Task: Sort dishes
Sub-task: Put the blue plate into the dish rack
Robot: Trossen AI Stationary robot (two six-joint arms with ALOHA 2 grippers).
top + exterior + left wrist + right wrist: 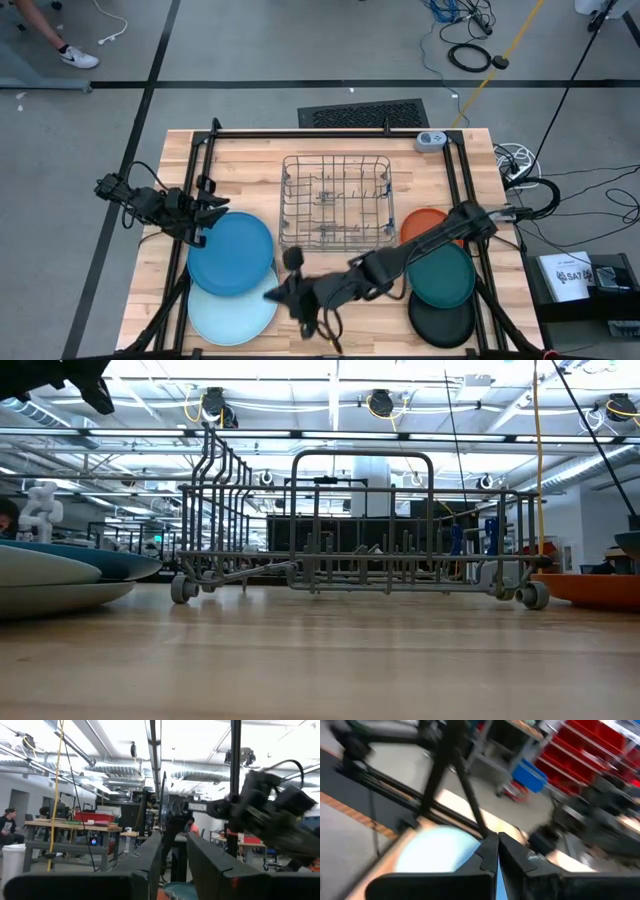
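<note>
A blue plate [232, 253] lies at the near left, its near part resting on a pale blue plate [232, 312]. At the near right lie an orange plate [425, 222], a teal plate [442, 277] and a black plate [440, 322], the teal one overlapping the black one's far edge. My left gripper [214, 209] is open above the blue plate's far left rim. My right gripper [277, 295] is shut high above the pale blue plate's right rim; the plate also shows in the right wrist view [432, 852]. My right gripper's shut fingertips [492, 842] are well above the pale blue plate's right rim [475, 840]. They do not touch it.
A wire dish rack [335, 200] stands at the table's middle, toward the far edge. A black frame [330, 133] runs round the table. My right arm [420, 250] stretches from the right across the near middle. A small white device [431, 140] sits at the far right.
</note>
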